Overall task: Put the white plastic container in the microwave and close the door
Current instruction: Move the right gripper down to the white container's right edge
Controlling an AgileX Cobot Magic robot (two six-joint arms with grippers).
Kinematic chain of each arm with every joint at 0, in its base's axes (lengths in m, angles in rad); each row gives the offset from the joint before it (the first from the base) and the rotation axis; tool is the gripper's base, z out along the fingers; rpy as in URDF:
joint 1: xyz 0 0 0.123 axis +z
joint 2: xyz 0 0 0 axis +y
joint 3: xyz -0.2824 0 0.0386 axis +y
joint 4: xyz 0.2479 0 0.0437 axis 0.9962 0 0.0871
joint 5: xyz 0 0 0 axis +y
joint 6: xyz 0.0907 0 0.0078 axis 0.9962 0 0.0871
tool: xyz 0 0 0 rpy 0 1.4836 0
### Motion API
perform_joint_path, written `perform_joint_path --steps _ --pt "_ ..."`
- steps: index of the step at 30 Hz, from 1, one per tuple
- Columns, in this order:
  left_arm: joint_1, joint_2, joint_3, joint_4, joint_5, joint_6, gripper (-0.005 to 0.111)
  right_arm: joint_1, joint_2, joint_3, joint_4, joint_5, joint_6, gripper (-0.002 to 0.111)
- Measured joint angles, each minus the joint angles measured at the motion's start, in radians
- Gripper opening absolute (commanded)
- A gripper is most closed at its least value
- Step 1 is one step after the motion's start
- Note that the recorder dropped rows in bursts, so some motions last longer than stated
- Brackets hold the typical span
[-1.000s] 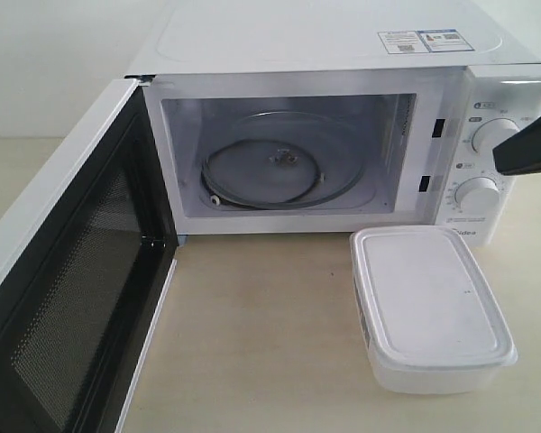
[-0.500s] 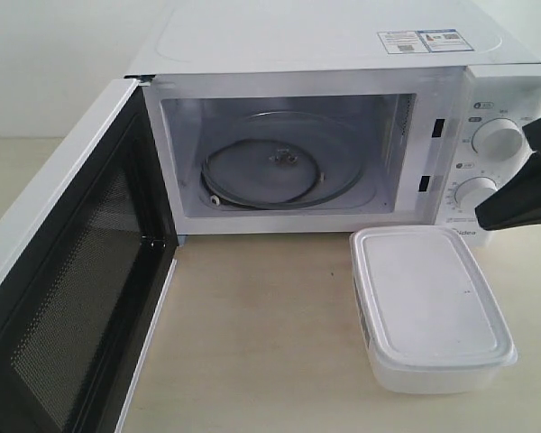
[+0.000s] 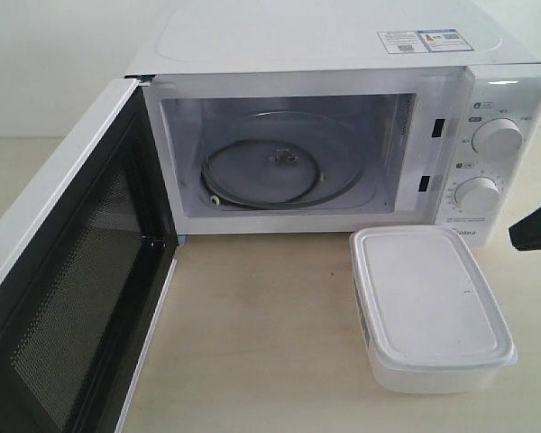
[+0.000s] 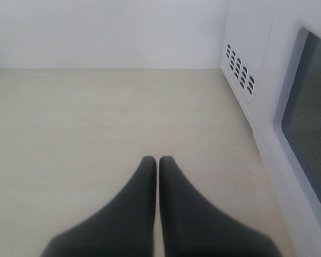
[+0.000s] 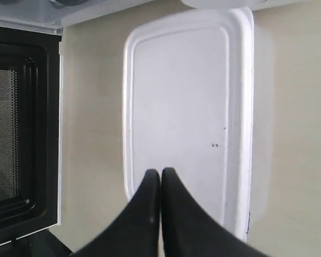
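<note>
The white plastic container lies lidded on the table just in front of the microwave, below its two dials. The door is swung wide open to the left, its black mesh inner face showing, and the glass turntable is bare. My right gripper is shut with nothing held, hovering to the right of the container; in the exterior view only a black part of it shows at the right edge. My left gripper is shut, empty, over bare table beside the door's outer face.
The beige table stretches between the open door and the container. A vent grille marks the microwave's side wall near my left gripper. A white wall stands behind.
The right gripper has dropped from in front of the dials to lower at the right edge, beside the container. Container, door and left arm have not moved.
</note>
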Motion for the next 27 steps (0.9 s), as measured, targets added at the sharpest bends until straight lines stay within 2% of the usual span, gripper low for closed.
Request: perform_joint_path --steps 6,9,11,15,17,27 --pt "0.000 0.000 0.000 0.000 0.000 0.000 0.004 -0.002 0.000 0.032 -0.090 -0.103 0.093 0.000" --pt "0.000 0.000 0.000 0.000 0.000 0.000 0.004 -0.004 0.000 0.036 -0.108 -0.128 0.111 0.003" --pt "0.000 0.000 0.000 0.000 0.000 0.000 0.004 -0.004 0.001 0.036 -0.108 -0.133 0.111 0.012" --pt "0.000 0.000 0.000 0.000 0.000 0.000 0.004 0.025 0.022 0.036 -0.108 -0.135 0.111 0.043" --pt "0.000 0.000 0.000 0.000 0.000 0.000 0.004 0.048 0.048 0.036 -0.108 -0.135 0.111 0.053" --pt "0.000 0.000 0.000 0.000 0.000 0.000 0.004 0.073 0.131 0.036 -0.027 -0.155 0.083 0.051"
